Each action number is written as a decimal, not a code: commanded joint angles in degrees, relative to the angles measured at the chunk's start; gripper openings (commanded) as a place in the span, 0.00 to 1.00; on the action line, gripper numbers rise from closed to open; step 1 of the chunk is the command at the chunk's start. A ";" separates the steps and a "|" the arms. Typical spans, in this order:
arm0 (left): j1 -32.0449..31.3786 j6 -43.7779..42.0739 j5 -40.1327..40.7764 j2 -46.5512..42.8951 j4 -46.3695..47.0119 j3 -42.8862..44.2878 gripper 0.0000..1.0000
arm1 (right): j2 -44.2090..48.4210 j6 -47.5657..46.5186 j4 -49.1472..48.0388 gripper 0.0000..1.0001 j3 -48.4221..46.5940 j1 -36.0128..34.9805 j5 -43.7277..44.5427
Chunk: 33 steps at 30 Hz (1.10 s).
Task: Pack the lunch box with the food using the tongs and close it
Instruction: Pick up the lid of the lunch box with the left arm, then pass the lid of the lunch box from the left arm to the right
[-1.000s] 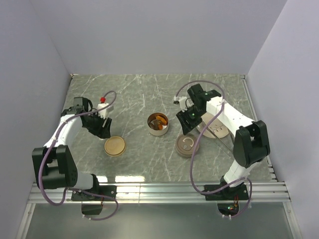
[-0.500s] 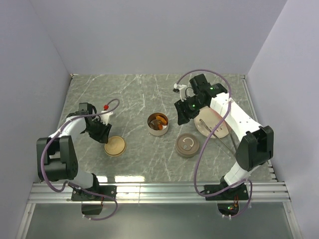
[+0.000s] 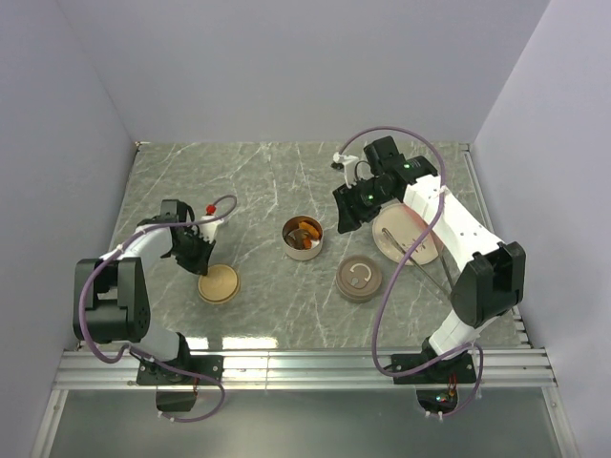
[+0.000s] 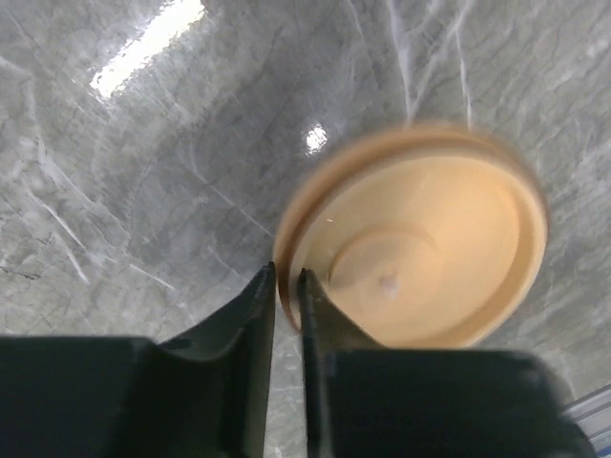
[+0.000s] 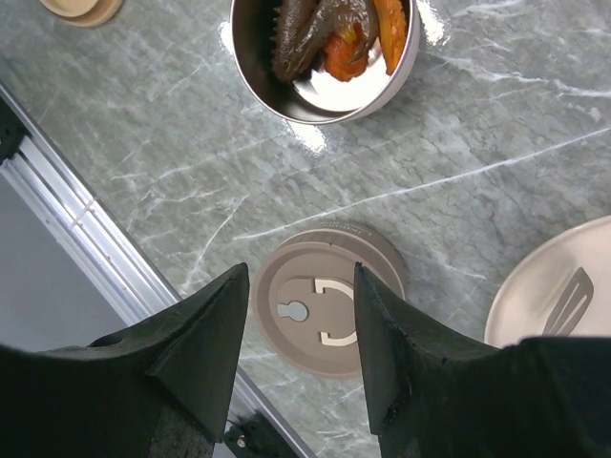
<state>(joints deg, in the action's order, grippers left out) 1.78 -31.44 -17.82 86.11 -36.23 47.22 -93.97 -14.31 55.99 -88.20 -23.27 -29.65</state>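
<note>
Left-centre of the overhead view: left gripper (image 3: 200, 260), tipped down onto the upper-left edge of a tan lid (image 3: 219, 283). From the left wrist: fingers (image 4: 258, 315) at bottom centre, drawn almost together and clenched on the lid's rim, a thin sliver of rim between the tips. Lid blurred there, filling the right-centre of that frame over the table (image 4: 143, 143). Lifted or lying flat: cannot tell.

Centre of the overhead view: lunch box (image 3: 303, 252), round, metal, uncovered, upright on the table. Food (image 3: 305, 229) inside it, orange pieces beside dark brown ones; clearer at top centre of the right wrist view, heaped against the far wall, with bare shiny floor on the near side.

Lower right of the box, apart from it: brown lid (image 3: 359, 280), flat on the table, a pale C-shaped mark on top.

Upper right of the box: right gripper (image 3: 348, 221), hanging above the table between box and plate (image 3: 427, 246). From the right wrist: released, fingers (image 5: 200, 353) half open, nothing between them, the brown lid showing below through the gap.

Right-centre of the overhead view: pale pink plate, partly under the right arm. Tongs (image 3: 398, 240) lying on it, thin and silver, slanting from upper left to lower right, well apart from both grippers.
</note>
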 commanded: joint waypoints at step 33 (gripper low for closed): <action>-9.33 -11.63 -66.11 5.75 -42.52 23.27 0.00 | 20.23 -46.59 -12.57 0.56 3.03 -19.35 -0.34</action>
<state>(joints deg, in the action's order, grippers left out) -6.00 -43.53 -77.34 95.46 -75.61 70.26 -75.96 -50.13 41.01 -85.06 -38.06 -33.95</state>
